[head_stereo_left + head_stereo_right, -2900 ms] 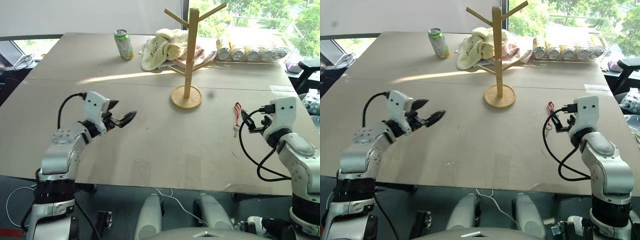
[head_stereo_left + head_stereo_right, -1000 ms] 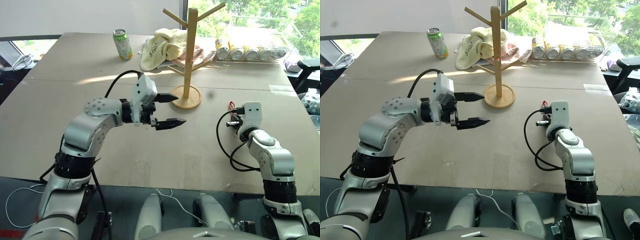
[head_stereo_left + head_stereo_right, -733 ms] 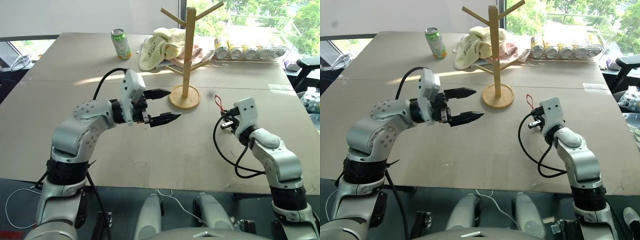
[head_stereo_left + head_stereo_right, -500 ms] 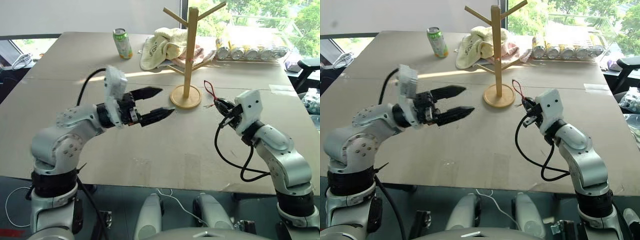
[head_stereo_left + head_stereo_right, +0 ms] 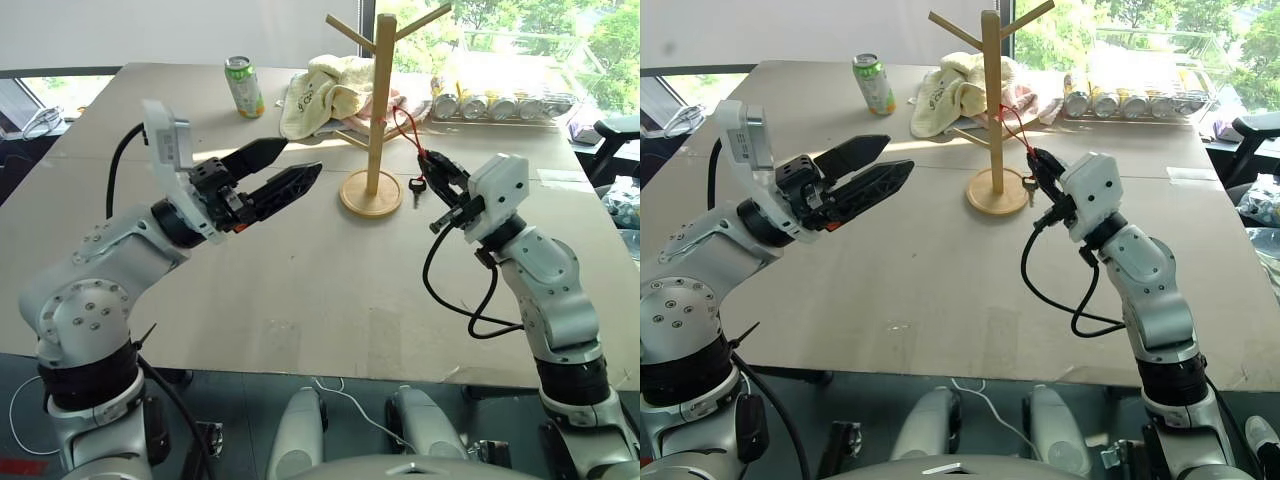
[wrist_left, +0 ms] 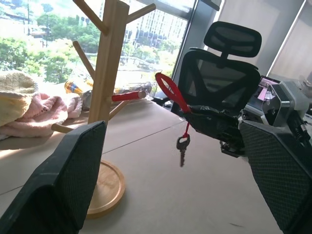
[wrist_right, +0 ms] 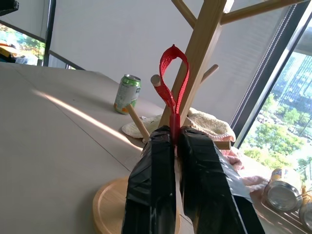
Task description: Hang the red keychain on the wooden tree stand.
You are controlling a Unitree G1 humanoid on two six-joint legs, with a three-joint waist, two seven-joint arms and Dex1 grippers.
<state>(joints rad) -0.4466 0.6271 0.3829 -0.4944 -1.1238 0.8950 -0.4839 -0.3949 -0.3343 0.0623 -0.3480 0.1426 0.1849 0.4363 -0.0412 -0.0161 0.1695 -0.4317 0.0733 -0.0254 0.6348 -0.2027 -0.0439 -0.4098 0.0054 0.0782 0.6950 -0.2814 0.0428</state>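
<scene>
The left gripper (image 5: 285, 172) hung raised over the left part of the table (image 5: 300, 290), its two black fingers spread wide and holding nothing, pointing toward the wooden tree stand (image 5: 377, 110). Far behind stood a green can (image 5: 245, 87) and a heap of towels (image 5: 325, 90). The stand rose at the table's middle. Just right of it, the right gripper (image 5: 432, 165) was clamped on the red keychain (image 7: 171, 90), its loop lifted beside the pole and the key (image 6: 182, 148) dangling below.
</scene>
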